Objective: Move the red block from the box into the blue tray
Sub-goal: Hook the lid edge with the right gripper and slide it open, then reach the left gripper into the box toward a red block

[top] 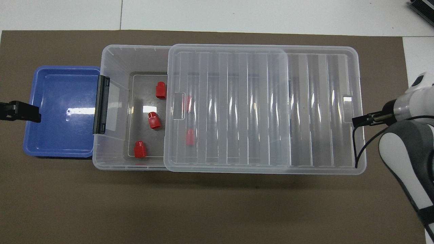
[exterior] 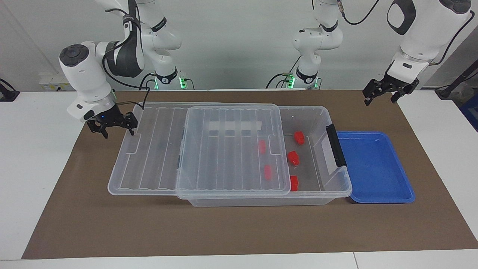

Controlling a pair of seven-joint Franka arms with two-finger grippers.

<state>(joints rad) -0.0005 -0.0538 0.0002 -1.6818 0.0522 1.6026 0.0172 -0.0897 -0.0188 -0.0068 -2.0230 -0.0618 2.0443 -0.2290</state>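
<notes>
Just beside the right gripper (exterior: 118, 131), whose fingers stand apart with one tip at its end rim, the lid (exterior: 224, 149) lies half drawn off the box (exterior: 328, 119). Three red blocks (exterior: 298, 136) lie uncovered at the box's end away from that hand, next to the blue tray (exterior: 373, 168). The best pull looks level and straight along the box, so the lid does not tip. The left gripper (exterior: 381, 98), fingers apart, waits over the mat by the tray.

Robotics lab: two white jointed robot arms (exterior: 89, 74) mounted at white tabletop (exterior: 37, 149) edge, brown paper mat (exterior: 239, 228) across frame centre, bare grey wall (exterior: 239, 37), loose black cables (exterior: 358, 15) at top.
</notes>
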